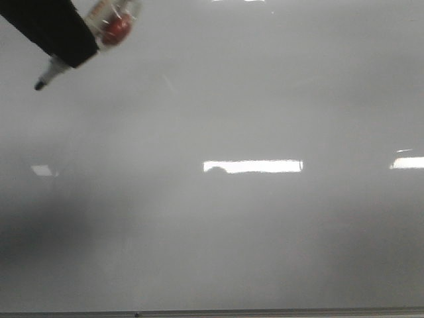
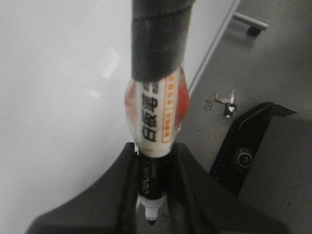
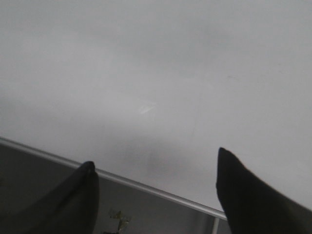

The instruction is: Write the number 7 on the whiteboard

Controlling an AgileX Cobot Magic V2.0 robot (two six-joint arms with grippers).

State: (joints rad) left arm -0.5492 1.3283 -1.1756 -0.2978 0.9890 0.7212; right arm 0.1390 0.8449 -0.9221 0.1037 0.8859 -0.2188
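The whiteboard (image 1: 265, 99) is a glossy pale-grey board that fills the front view. No number 7 shows on it; its surface is bare apart from reflections. My left gripper (image 1: 69, 43) is at the top left, shut on a marker (image 1: 114, 26). The marker has a white and orange label, and its black tip (image 1: 40, 85) points down-left, well clear of the board. In the left wrist view the marker (image 2: 156, 112) sits clamped between the fingers (image 2: 195, 185). My right gripper (image 3: 155, 158) is open and empty over the board's metal bottom edge (image 3: 146, 187).
Bright rectangular light reflections (image 1: 252, 166) lie across the board's middle and right. In the left wrist view, grey floor beside the board holds a black bracket (image 2: 248, 146), a crumpled scrap (image 2: 222, 102) and a stand foot with a caster (image 2: 251, 24).
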